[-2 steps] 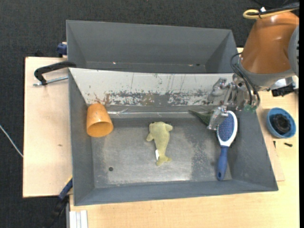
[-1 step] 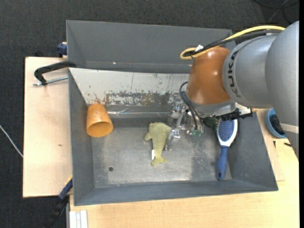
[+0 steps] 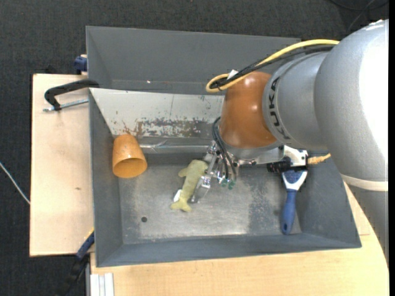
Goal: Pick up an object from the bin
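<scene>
My end effector (image 3: pixel 210 176) is down near the middle of the bin (image 3: pixel 154 224), touching the right edge of a pale yellow-green soft toy (image 3: pixel 187 193) that lies slantwise on the bin floor. I cannot tell whether it is open or closed. To the left, an orange cup (image 3: pixel 128 157) lies on its side near the back wall. A blue-and-white brush (image 3: pixel 289 201) lies at the right.

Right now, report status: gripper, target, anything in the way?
Gripper low in mid bin, beside pale green toy. Toy lies on the floor. Orange cup left, blue brush right, both apart.
</scene>
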Available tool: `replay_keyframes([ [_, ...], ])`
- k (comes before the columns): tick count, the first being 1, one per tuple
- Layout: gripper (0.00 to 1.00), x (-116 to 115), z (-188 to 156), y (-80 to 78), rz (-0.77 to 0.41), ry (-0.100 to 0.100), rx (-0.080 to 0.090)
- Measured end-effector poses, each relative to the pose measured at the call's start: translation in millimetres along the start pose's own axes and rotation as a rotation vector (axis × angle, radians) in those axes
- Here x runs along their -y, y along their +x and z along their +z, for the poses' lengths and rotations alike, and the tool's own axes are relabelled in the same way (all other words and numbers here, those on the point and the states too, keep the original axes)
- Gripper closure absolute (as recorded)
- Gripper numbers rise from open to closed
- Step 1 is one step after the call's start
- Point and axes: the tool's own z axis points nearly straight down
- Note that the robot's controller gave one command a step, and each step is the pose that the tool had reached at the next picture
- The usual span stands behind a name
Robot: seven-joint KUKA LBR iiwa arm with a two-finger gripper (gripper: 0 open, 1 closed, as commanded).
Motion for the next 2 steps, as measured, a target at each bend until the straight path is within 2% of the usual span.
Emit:
replay_keyframes([
  [1, 1.00, 1.8, -0.9, -1.7, 0.001, 0.001, 0.003],
  [2, 1.00, 2.4, -166.0, 1.6, -0.176, -0.002, 0.016],
])
